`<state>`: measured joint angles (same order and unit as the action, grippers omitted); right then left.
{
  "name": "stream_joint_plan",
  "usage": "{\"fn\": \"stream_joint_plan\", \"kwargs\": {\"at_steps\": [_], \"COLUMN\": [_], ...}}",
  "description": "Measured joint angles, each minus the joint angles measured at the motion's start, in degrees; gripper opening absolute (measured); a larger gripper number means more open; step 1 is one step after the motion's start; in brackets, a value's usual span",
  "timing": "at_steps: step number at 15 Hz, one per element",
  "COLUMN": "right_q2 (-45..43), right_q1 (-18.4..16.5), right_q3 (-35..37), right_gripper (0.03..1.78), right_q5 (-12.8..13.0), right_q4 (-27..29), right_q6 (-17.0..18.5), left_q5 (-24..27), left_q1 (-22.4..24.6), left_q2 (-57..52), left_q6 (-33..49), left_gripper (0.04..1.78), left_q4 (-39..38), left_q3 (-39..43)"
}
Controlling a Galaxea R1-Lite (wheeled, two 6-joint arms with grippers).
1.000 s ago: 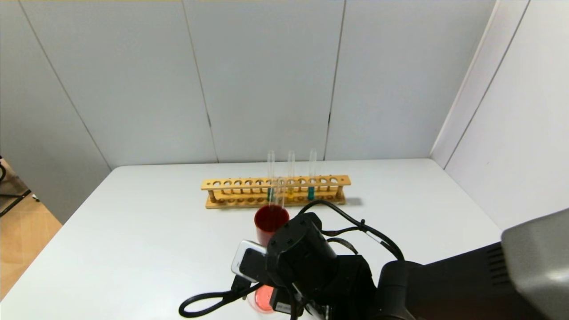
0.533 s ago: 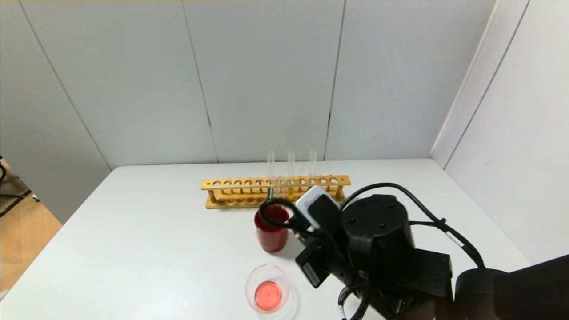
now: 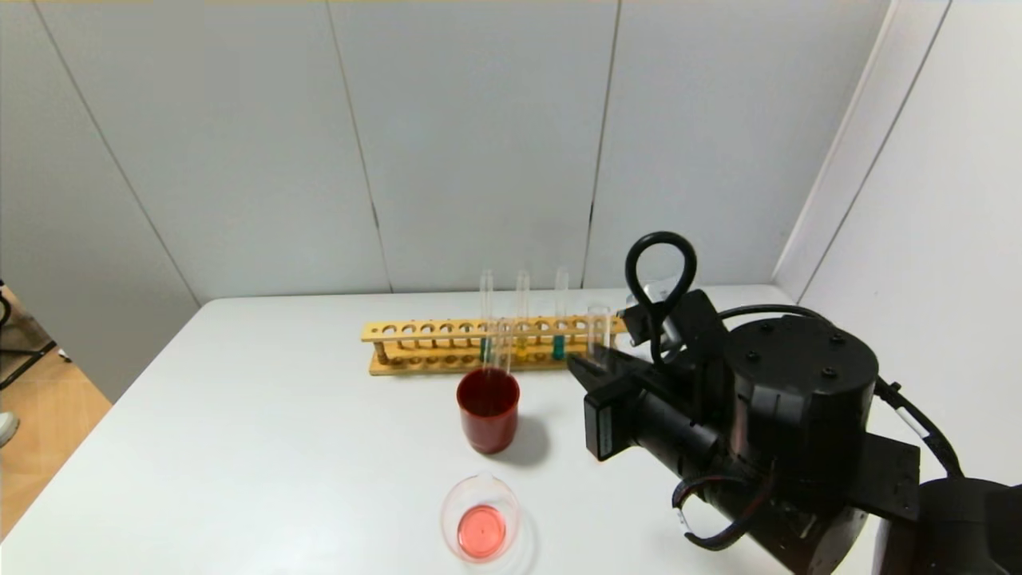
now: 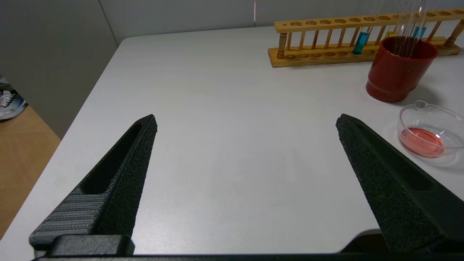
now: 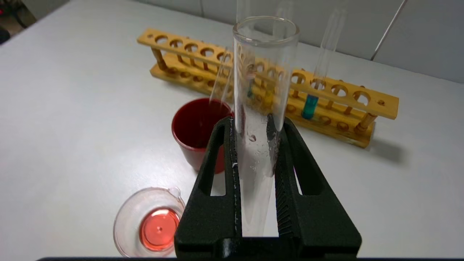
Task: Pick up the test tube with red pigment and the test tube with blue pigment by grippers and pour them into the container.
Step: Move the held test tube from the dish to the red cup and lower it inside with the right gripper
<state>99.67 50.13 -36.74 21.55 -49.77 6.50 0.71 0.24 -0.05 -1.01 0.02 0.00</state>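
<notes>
item: test tube with red pigment (image 5: pixel 259 108), clear round glass, droplets on the inner wall, no colour left that i can see; pinched upright between the ribbed black pads of my right gripper (image 5: pixel 253 127), over the table to the right of the red cup.

item: container (image 3: pixel 481 519), low wide clear glass beaker with a small spout, a flat pool of orange-red liquid in its bottom; on the table's near side, in front of the cup.

item: test tube with blue pigment (image 3: pixel 560 319), thin clear glass, teal-blue at the rounded bottom; upright in the wooden rack (image 3: pixel 415 345).

item: dark-red cup (image 3: pixel 488 409), opaque, glossy, a clear tube leaning inside; between rack and container.

item: rack also carries a yellow-bottomed tube (image 3: pixel 522 315) and a green-bottomed tube (image 3: pixel 485 315).

item: my left gripper (image 4: pixel 246 123), coarse foam-textured black wedges spread wide, holding nothing, high over the white tabletop (image 4: pixel 217 108), well apart from the glassware.
</notes>
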Motion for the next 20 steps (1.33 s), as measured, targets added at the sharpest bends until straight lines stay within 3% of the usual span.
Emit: {"fn": "stream_joint_plan", "kwargs": {"at_steps": [5, 9, 20], "right_q2": [2.3, 8.7, 25.8], "right_q1": [-0.4, -2.5, -3.9], "right_q3": [-6.2, -15.5, -33.0], "right_gripper": [0.35, 0.35, 0.35], "right_q5": [-2.0, -6.1, -7.1], "right_q4": [0.1, 0.5, 1.1], "right_q6": [0.0, -0.4, -4.3], "left_q5": [0.0, 0.0, 0.0], "left_q1": [0.0, 0.0, 0.0], "left_q2": [0.0, 0.0, 0.0], "left_q6": [0.0, 0.0, 0.0], "left_gripper": [1.75, 1.75, 1.75], "left_q4": [0.0, 0.0, 0.0], "left_q3": [0.0, 0.0, 0.0]}}
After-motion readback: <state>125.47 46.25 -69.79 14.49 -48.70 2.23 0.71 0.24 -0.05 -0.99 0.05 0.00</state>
